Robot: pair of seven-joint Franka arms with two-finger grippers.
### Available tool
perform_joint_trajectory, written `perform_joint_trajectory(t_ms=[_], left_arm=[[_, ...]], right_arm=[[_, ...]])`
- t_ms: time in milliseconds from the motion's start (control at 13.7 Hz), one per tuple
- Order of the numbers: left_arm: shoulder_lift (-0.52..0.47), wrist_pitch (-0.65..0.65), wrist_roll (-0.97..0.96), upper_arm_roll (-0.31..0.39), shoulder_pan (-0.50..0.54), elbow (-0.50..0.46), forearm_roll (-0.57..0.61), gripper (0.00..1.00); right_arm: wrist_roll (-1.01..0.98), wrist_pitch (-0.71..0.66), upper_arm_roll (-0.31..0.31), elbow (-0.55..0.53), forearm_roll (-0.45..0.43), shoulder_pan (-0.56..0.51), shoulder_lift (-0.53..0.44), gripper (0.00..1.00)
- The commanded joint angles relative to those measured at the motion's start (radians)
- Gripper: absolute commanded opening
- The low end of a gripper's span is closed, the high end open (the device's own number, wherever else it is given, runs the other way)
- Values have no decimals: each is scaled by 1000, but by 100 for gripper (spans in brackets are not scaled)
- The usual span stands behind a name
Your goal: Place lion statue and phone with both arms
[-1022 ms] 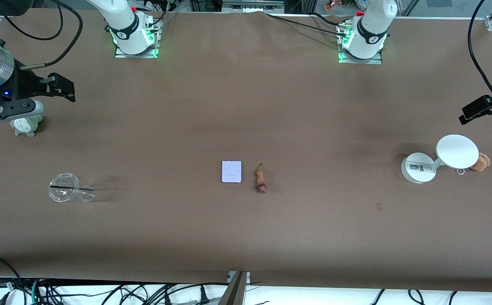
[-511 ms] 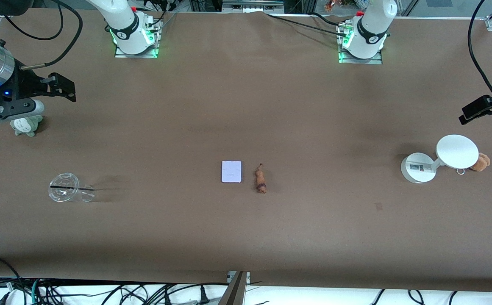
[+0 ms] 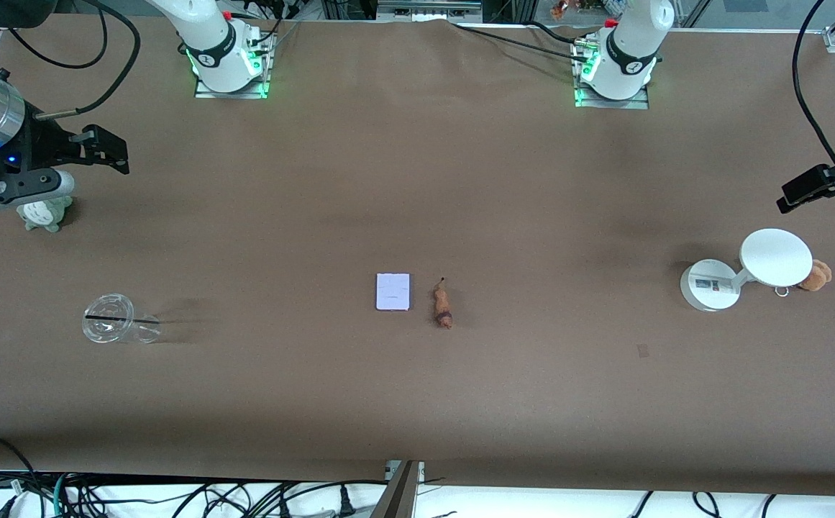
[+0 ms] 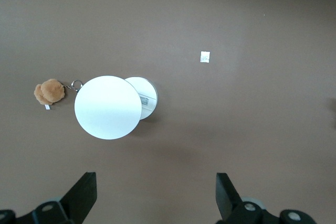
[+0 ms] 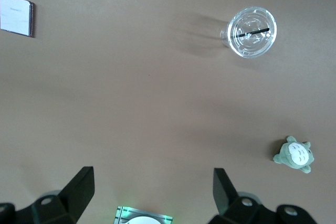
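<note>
Two pincers open, left pincer (image 4: 152,198), right pincer (image 5: 149,195), phone (image 3: 393,291) beside lion statue (image 3: 443,306)

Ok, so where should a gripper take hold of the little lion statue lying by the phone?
Probably across its narrow body near the dark band, coming straight down from above. The lion statue lies flat and elongated on the table, so fingers should straddle its short width. The phone lies beside it but apart, leaving room.

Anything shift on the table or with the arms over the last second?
No visible change. The phone and lion statue still lie side by side mid-table, untouched. The left gripper and right gripper stay open, raised at the table's two ends.
</note>
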Motion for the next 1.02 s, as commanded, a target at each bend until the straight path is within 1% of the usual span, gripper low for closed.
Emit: perform_joint_trajectory(t_ms=[0, 146, 219, 292, 365, 511, 657, 803, 949], left_arm=[[21, -16, 15, 1, -6, 23, -27, 100], [42, -13, 4, 1, -9, 25, -60, 100], [59, -11, 4, -2, -14, 28, -70, 100], [80, -9, 1, -8, -32, 46, -73, 100], [117, -11, -17, -9, -43, 81, -73, 100], [185, -11, -78, -12, -87, 144, -74, 100], [254, 0, -139, -12, -149, 175, -77, 100], [321, 62, -211, -12, -195, 192, -87, 100], [378, 128, -282, -12, -219, 192, -151, 100]], right_arm=[[6, 3, 2, 12, 30, 1, 20, 100], [-7, 15, 2, 12, 42, 1, 46, 100], [-7, 44, 2, 6, 42, 0, 71, 100], [-9, 50, 0, 6, 36, -3, 110, 100], [-9, 55, 0, 9, 27, -3, 129, 100], [2, 89, 0, 7, 31, 0, 132, 100], [9, 103, 0, 9, 38, 3, 152, 100], [17, 135, 0, 9, 38, 17, 163, 100], [38, 149, 0, 6, 39, 18, 183, 100]])
